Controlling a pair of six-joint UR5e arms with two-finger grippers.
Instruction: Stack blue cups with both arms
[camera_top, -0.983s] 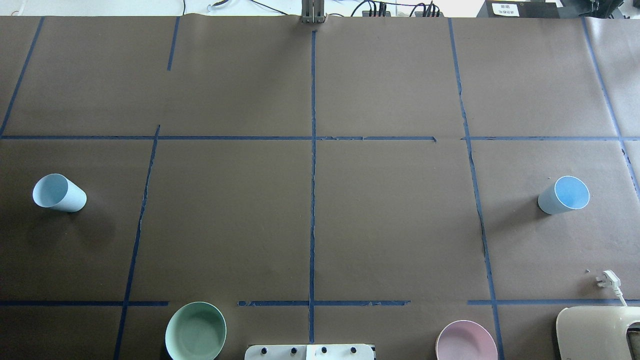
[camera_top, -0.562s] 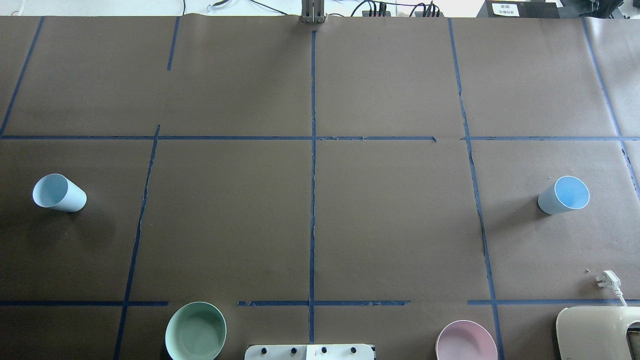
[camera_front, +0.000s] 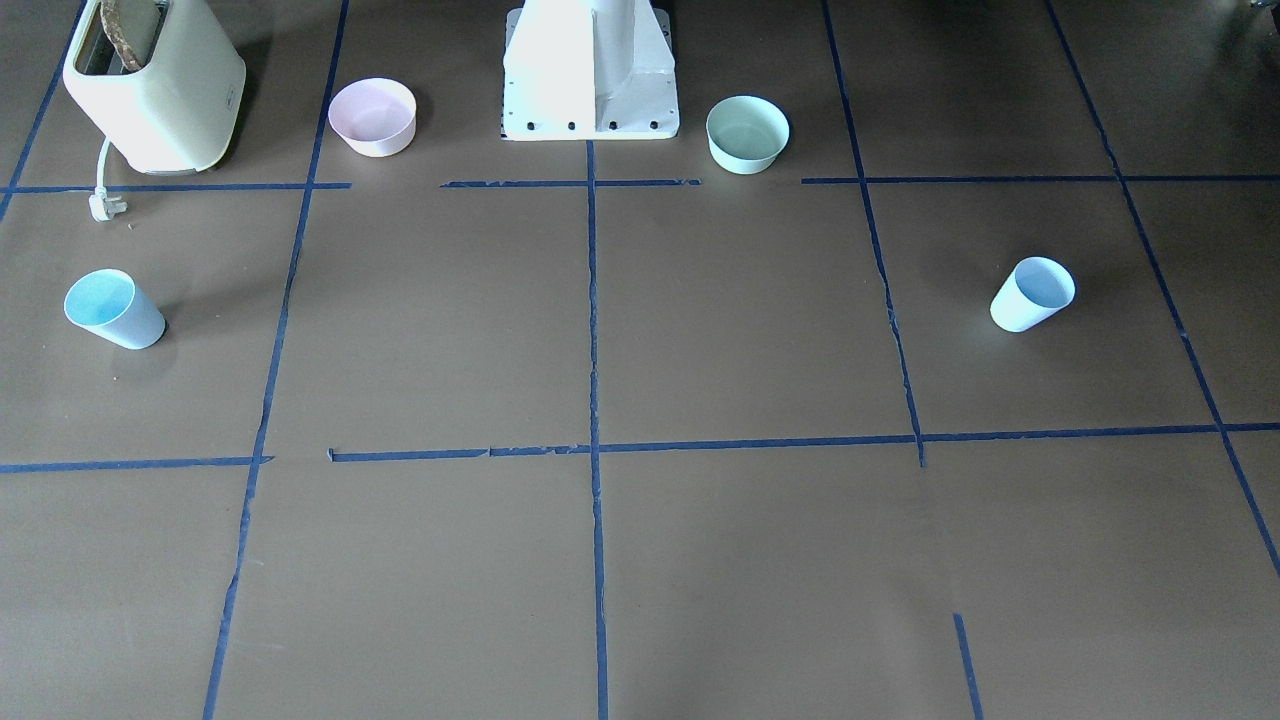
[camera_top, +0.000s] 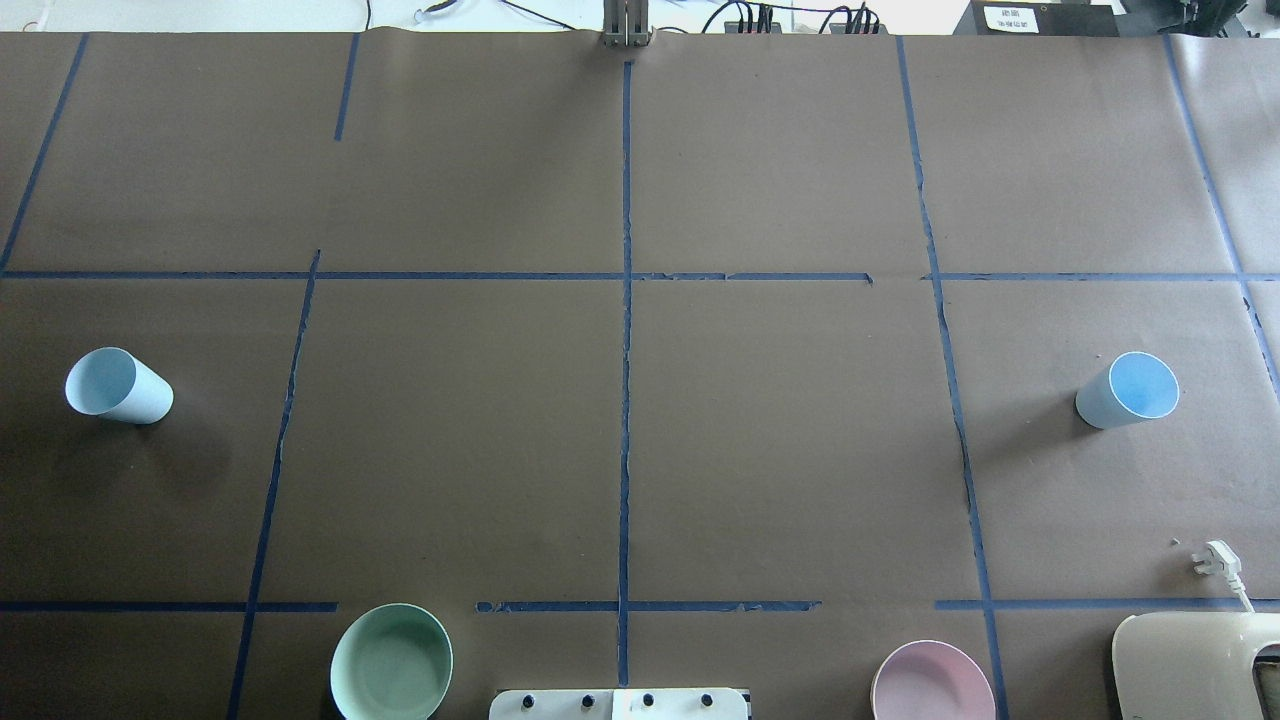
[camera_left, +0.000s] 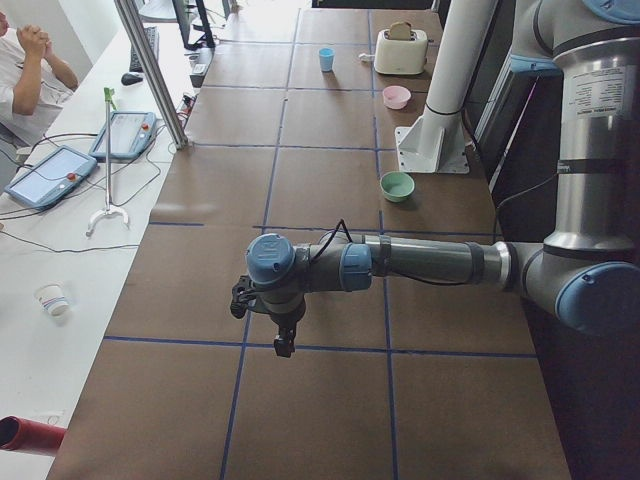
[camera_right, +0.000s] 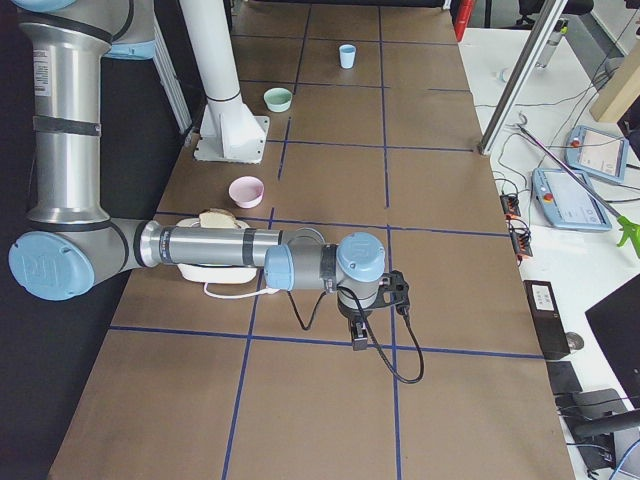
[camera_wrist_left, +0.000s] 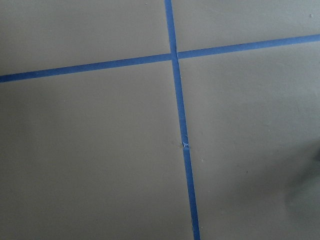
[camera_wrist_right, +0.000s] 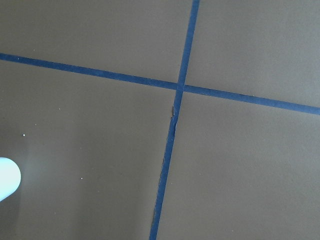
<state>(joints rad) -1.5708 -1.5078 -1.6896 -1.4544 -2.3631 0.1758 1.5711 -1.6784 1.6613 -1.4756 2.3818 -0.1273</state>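
**Nothing stacked yet: cups far apart, arms clear of them**

Front-facing view: the left light-blue tapered cup (camera_front: 1032, 293) and the right light-blue tapered cup (camera_front: 113, 308) stand upright at opposite ends of the brown paper-covered table (camera_front: 600, 330). No arm shows here.

Overhead view: the cups sit well apart. A mint-green round bowl (camera_top: 391, 662) and a pink round bowl (camera_top: 932, 682) lie near the robot's base, touching neither cup.

Left side view: the left black two-finger gripper (camera_left: 285, 338) hangs above the table. I cannot tell how wide its fingers are.

Right side view: the right black two-finger gripper (camera_right: 358, 335) hangs likewise, and its finger spread cannot be told either.

Wrist views: only taped paper shows below. A pale sliver at the right wrist view's edge may be a cup.

By my judgement, no step is done. Each cup is yet to be grasped, brought to the other and nested.
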